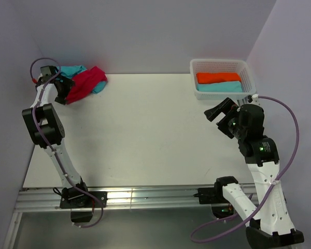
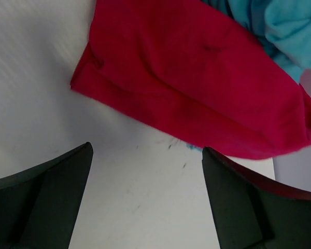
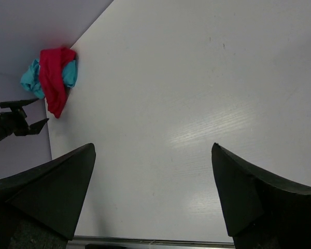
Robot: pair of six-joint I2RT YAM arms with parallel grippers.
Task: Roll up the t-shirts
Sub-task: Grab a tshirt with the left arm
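Crimson t-shirt (image 1: 87,83) is crumpled in the far left corner of the worktop (image 1: 145,135), up near the back wall. It lies draped over the turquoise t-shirt (image 1: 72,69), and the two are touching in one heap. The turquoise one pokes out behind the red toward the wall and shows again at the heap's right edge.

My left gripper (image 2: 146,150) is right there at the heap's near left side. Its jaws are spread wide with nothing clamped between them. In my left wrist view there is only bare worktop between the fingers (image 2: 46,197), and the crimson hem lies just beyond the tips. Whether the right-hand finger brushes the cloth, I cannot tell.

Over on the other side, my right gripper (image 3: 153,148) is also spread wide and holds nothing. It hangs above the right part of the worktop, well apart from both shirts, and its camera looks across the bare surface to the heap in the corner.

Just beyond it, the white lattice basket (image 1: 217,63) sits in the far right corner. Inside are an orange bundle (image 1: 217,77) at the back and a turquoise bundle (image 1: 220,87) in front of it, side by side.
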